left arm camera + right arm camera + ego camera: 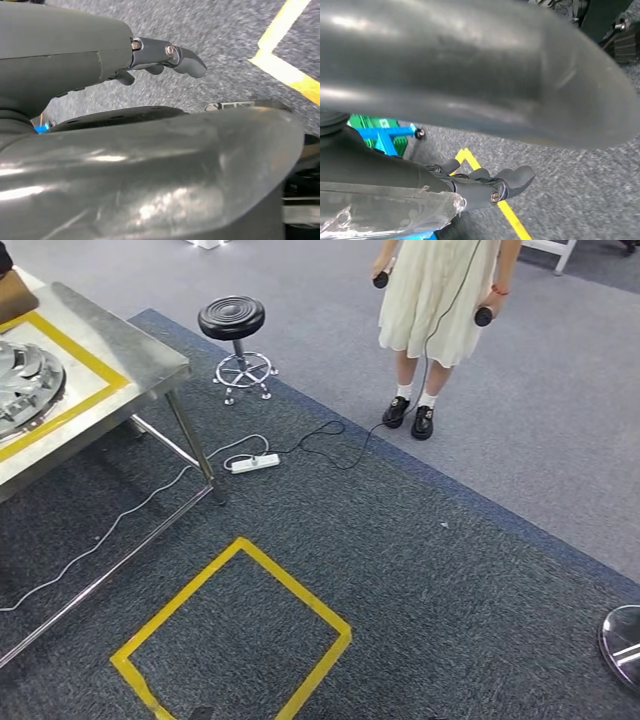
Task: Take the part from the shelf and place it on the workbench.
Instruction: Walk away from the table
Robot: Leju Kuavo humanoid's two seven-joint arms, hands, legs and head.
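A silver, round metal part (23, 385) lies inside a yellow taped frame on the steel workbench (121, 345) at the far left of the head view. In the left wrist view my left hand (166, 56) hangs over grey carpet with its dark fingers stretched out and nothing in them. In the right wrist view my right hand (491, 184) also hangs above the carpet, fingers apart and holding nothing. Both hands are far from the workbench.
A yellow taped square (234, 635) marks the carpet in front of me. A black stool (232, 325) and a white power strip (255, 463) with cables lie beyond the bench leg. A person (438, 300) holding two controllers stands at the back. A green and blue frame (382, 135) stands near my right hand.
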